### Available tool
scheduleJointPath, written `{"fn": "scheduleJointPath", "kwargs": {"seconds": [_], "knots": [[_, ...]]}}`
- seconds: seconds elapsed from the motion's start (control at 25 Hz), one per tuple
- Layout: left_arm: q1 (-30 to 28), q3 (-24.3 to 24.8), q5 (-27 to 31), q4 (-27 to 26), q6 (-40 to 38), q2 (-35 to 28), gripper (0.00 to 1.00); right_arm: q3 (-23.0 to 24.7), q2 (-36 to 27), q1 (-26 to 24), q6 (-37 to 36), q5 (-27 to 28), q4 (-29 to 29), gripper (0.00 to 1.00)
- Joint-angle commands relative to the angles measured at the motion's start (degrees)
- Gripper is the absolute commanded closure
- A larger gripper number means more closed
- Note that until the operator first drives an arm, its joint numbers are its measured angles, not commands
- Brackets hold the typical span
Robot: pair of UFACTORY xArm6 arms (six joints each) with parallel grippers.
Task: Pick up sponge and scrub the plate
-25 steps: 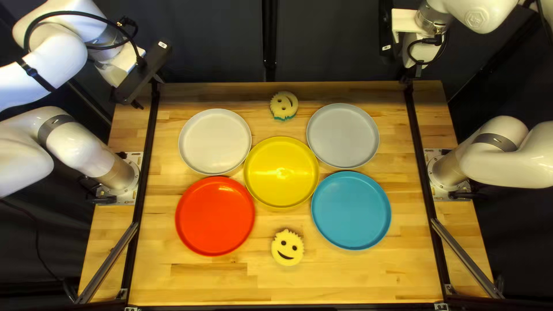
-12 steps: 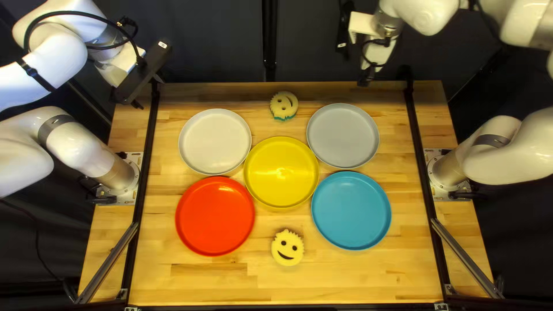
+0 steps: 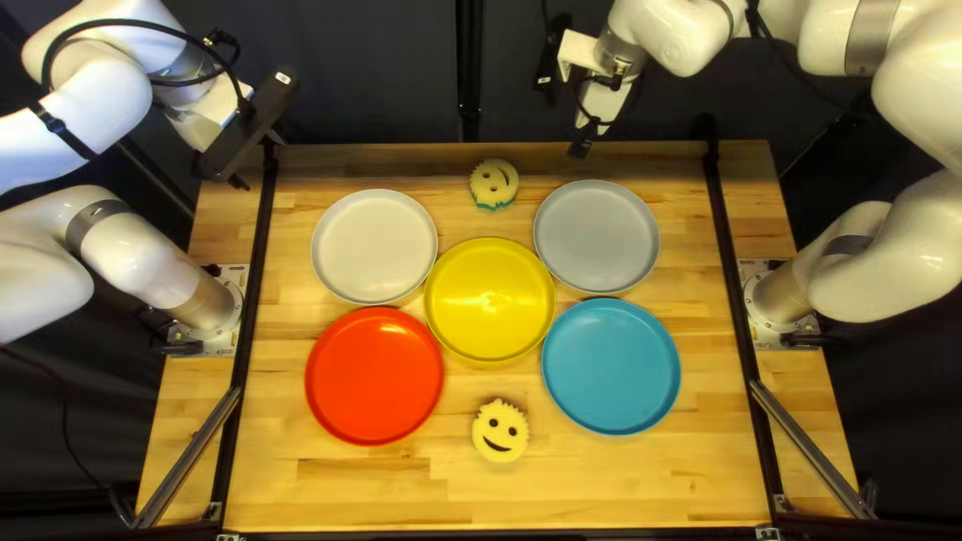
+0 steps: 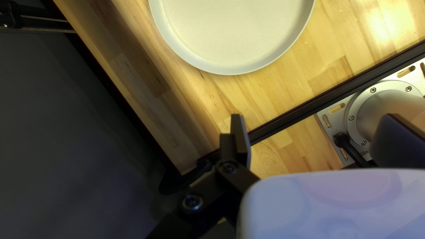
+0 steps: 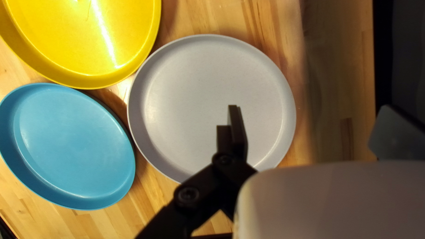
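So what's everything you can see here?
Near sponge: 1, yellow, near side
Far sponge: 1, yellow and green, far side
White plate: 1, white, far left
Grey plate: 1, grey, far right
Yellow plate: 1, yellow, centre
Red plate: 1, red, near left
Blue plate: 1, blue, near right
Table: 1, wooden brown, underneath
Rails: 2, black, along table sides
Bars: 2, silver, near corners
Curtain: 1, dark, behind table
Left arm and right arm: 2, white, table's sides, jaws open

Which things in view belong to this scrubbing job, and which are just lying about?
For the job (the task doesn't say which sponge or plate):
- far sponge, near sponge
- white plate, gray plate, yellow plate, red plate, blue plate

Just there:
- left black rail, right black rail
- left metal bar, right metal bar
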Motion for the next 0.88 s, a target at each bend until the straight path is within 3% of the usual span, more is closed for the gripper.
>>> {"fn": "scheduleJointPath", "kwargs": {"seconds": [0.04,0.48,0.88], "knots": [[0.00,0.00,0.00,0.00,0.00,0.00,0.00,-3.55,5.99,0.62,-1.09,-4.24,-0.24,0.00],[0.00,0.00,0.00,0.00,0.00,0.00,0.00,-7.32,15.55,1.36,-5.56,-13.75,1.57,0.00],[0.00,0.00,0.00,0.00,0.00,0.00,0.00,-21.40,31.08,3.53,-5.53,-13.46,4.98,0.00]]}}
